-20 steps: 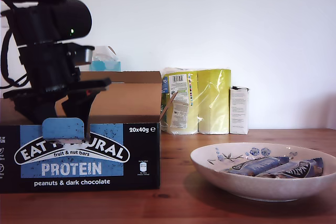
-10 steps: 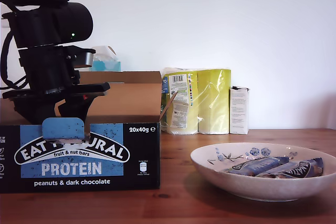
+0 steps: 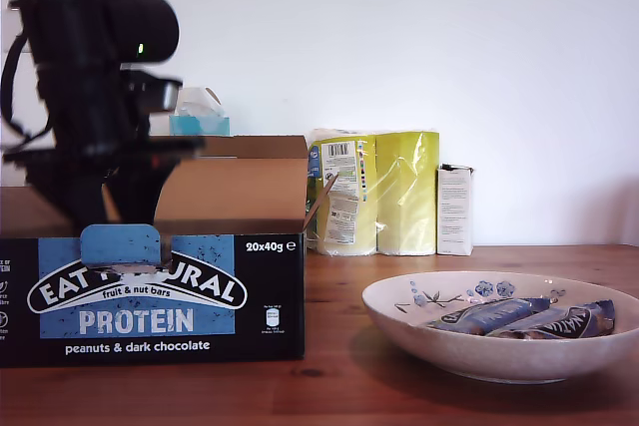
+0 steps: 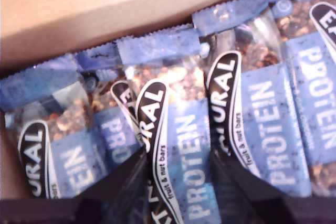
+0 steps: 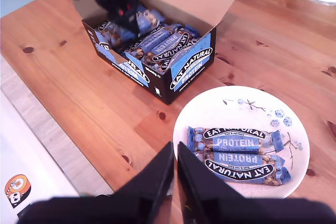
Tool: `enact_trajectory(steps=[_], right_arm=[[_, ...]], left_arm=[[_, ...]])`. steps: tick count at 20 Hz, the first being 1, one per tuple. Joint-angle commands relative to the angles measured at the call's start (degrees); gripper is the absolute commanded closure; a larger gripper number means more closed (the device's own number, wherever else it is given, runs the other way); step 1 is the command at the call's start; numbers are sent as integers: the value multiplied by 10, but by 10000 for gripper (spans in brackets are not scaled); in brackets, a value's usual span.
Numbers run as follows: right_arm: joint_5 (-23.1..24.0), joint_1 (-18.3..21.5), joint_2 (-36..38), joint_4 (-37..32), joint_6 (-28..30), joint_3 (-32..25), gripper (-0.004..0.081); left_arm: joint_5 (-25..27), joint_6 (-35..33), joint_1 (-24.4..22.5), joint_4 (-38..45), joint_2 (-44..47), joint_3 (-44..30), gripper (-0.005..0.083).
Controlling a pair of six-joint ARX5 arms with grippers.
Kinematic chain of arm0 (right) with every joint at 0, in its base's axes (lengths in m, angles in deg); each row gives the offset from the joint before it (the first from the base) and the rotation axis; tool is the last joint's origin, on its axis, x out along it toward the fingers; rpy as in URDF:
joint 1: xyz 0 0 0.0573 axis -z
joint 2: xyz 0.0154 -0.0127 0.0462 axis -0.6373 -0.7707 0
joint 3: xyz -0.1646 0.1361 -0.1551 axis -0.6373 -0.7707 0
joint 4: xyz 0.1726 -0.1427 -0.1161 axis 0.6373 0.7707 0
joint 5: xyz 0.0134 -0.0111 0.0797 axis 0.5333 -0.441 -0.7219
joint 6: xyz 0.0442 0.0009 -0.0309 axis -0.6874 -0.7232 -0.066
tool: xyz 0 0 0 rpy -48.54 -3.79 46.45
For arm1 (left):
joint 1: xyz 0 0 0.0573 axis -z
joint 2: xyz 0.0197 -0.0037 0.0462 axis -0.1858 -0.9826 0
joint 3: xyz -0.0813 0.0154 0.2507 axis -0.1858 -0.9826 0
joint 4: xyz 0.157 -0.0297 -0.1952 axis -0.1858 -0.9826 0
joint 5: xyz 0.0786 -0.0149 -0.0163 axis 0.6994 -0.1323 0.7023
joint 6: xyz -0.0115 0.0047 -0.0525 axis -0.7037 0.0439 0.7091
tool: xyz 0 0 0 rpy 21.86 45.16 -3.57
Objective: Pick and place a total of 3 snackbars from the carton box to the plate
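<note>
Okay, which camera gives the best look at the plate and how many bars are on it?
The second wrist view: it looks down on the whole plate, with two snackbars lying inside. The exterior view shows the plate side-on, its rim partly hiding them. The first wrist view shows only bars in the box.

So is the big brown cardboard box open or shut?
Open. The brown cardboard box has its flap folded up and back, and blue-wrapped snack bars show inside from the second wrist view.

The exterior view sits low at table height, facing the carton box front-on. The first wrist view looks straight down, very close, into that box — the second wrist view hangs high, taking in box and plate together.
</note>
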State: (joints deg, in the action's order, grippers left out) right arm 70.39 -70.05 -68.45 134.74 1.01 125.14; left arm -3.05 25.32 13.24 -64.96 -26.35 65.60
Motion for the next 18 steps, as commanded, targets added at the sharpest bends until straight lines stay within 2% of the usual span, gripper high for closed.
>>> enact_trajectory(steps=[1, 5, 7, 10, 13, 16, 18], right_arm=[[1, 0, 1, -2, 0, -4, 783], [2, 0, 1, -2, 2, -4, 783], [1, 0, 3, -2, 1, -4, 783], [1, 0, 24, 11, -2, -4, 783], [1, 0, 63, 39, -19, -4, 783], [1, 0, 114, 66, -35, -3, 783], [2, 0, 146, 78, -42, -3, 783]], left_arm=[[0, -38, 10, -12, 8, 41, 597], [-6, -183, 63, -16, 16, 131, 596], [-25, -260, 103, 27, 16, 160, 596], [-56, -385, 168, 126, 16, 171, 596], [-111, -539, 218, 208, 5, 171, 592], [-171, -695, 247, 254, -22, 171, 588], [-183, -768, 258, 262, -49, 171, 556]])
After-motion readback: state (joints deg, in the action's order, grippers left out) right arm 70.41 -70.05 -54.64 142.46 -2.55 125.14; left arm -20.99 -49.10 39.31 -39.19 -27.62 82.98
